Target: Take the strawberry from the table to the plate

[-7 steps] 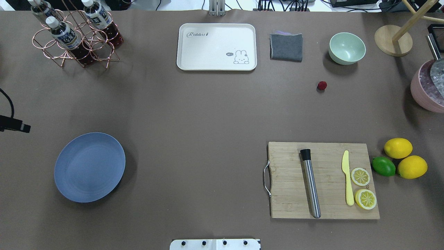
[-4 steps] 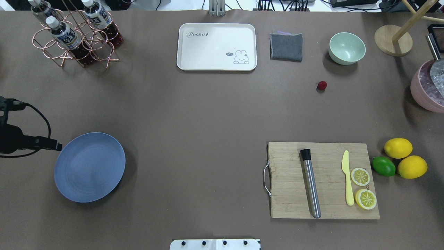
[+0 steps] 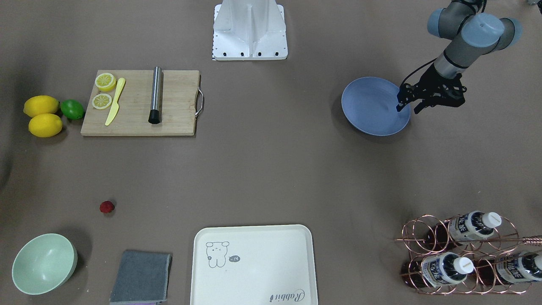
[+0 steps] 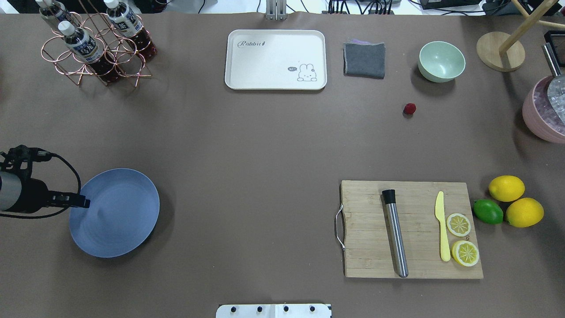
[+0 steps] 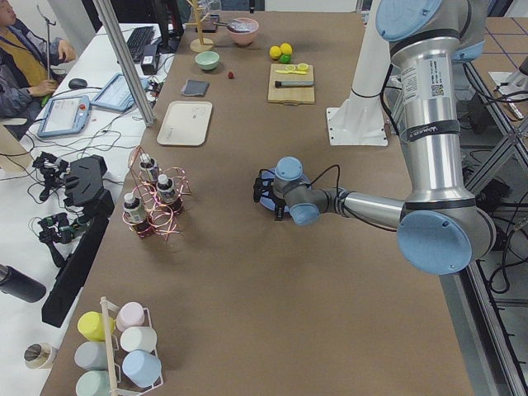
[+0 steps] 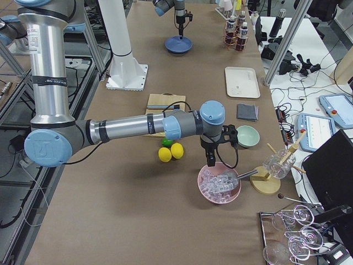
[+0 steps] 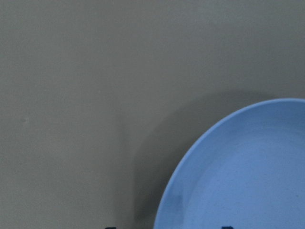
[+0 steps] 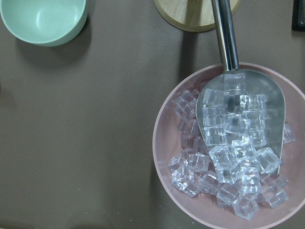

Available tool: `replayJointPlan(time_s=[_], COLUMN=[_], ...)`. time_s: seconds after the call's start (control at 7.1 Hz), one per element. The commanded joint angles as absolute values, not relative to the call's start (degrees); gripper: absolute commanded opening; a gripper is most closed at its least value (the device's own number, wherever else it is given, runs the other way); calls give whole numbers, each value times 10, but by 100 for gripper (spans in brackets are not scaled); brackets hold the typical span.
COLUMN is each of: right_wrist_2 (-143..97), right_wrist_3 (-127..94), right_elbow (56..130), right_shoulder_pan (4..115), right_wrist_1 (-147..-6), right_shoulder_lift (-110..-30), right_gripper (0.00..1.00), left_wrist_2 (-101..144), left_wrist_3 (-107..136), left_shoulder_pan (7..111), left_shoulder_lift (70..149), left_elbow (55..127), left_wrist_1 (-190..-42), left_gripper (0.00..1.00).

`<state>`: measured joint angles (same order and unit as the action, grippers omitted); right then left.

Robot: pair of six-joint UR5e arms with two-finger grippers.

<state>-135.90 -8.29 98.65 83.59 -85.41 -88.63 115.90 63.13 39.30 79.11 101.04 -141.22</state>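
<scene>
Zero steps completed. Strawberry [image 4: 410, 108] lay on table [image 4: 265, 145] near green bowl [image 4: 441, 61], well apart from plate [image 4: 128, 221]. Left gripper [image 3: 408, 106] hovered at plate rim, jaws parted, empty. Right gripper [image 6: 211, 160] hung over ice bowl [image 6: 200, 183]; jaw state could not be told. Remaining: reach, grasp, carry, release.

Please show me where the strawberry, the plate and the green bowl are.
strawberry [image 4: 410, 108]: overhead view, middle of the berry.
plate [image 4: 117, 218]: overhead view, bare inner floor.
green bowl [image 4: 441, 59]: overhead view, bare inside of the bowl.
</scene>
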Motion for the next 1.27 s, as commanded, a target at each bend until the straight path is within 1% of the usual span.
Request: replayJointPlan(time_s=[0.0,0.28,0.42,0.56,0.7,0.85,0.99,1.13], right_wrist_2=[-1359,-1355,-1354,-1346,-1343,-1324,-1283,-1268], right_wrist_3=[-90,-135,-163,-187,-232,-321,-377,-414], right_elbow=[985,970,949,899,848,818,810,793], right_shoulder_pan=[828,801,777,754,727,689,647,629], right_wrist_1=[-854,-854,-853,-843,-776,-701,-669,-668], right_shoulder_lift=[-879,-838,-804,-750,-722,-709,-699,-673], right_gripper=[100,100,100,100,99,99,98,98], left_wrist_2=[1163,1183,1210,1222,1221,1213,1182,1146], left_wrist_3=[634,635,669,717,755,805,830,846], left_shoulder_pan=[392,393,395,398,397,395,378,334], left_shoulder_lift=[792,795,810,841,892,970,1041,1108], left_elbow=[1005,1011,1026,1029,1027,1027,1027,1011], left_wrist_1=[-1420,-1452,-1447,-1445,-1423,-1364,-1297,-1239], left_gripper=[0,0,0,0,0,0,0,0])
